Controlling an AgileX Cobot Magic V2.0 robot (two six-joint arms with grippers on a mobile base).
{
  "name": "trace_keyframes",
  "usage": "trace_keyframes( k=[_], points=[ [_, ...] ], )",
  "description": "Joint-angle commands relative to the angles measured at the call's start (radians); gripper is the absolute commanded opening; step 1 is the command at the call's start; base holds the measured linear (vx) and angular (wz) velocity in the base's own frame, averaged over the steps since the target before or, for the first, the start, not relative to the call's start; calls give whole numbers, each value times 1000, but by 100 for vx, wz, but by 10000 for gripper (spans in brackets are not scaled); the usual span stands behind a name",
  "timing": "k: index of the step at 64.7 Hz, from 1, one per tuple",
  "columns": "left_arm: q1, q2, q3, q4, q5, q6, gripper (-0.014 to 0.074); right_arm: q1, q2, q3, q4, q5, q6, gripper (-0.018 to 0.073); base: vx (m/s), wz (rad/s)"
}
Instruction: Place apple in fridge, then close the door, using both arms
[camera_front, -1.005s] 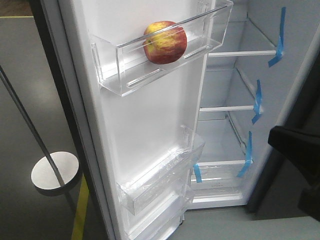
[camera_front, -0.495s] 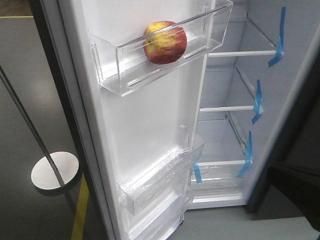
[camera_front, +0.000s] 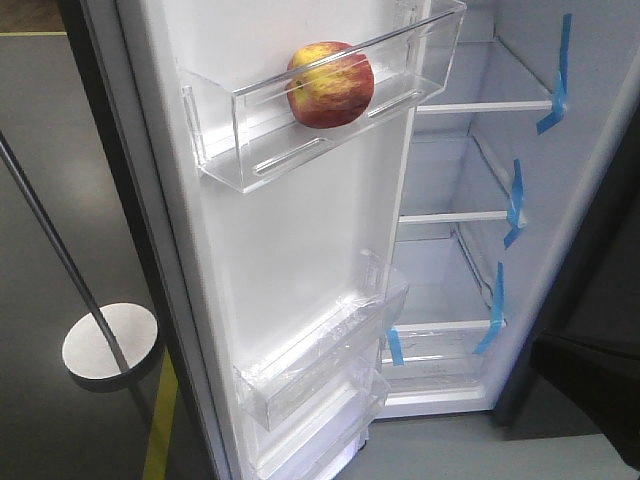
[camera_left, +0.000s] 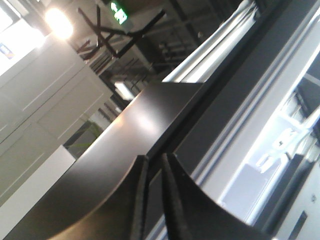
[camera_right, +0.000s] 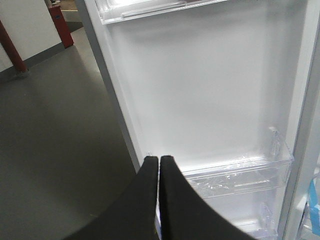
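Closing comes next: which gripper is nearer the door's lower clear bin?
Right. The right gripper, fingers shut, points at the lower bin just ahead; the left gripper faces a dark fridge edge, with no bin in view.

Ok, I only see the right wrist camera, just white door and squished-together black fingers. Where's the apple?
Observer: The round red-and-yellow apple sits in the clear plastic top bin on the white inside of the tall open door.
Operator: What's my other hand doing?
Observer: The left gripper holds nothing, its fingers almost touching, beside a dark grey panel.
Operator: Anything else nearby?
Observer: A silver pole on a round base stands left of the door.
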Motion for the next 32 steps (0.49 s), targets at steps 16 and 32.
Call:
trace_keyframes(
  k=[16,32],
  points=[
    [-8,370,-241,161,-213,-188,276,-1,4,-26,33,-28,-7,-6,0,0],
    [-8,607,-441,288,-257,-372,281,-1,4,-26,33,-26,-4,-6,0,0]
  ],
)
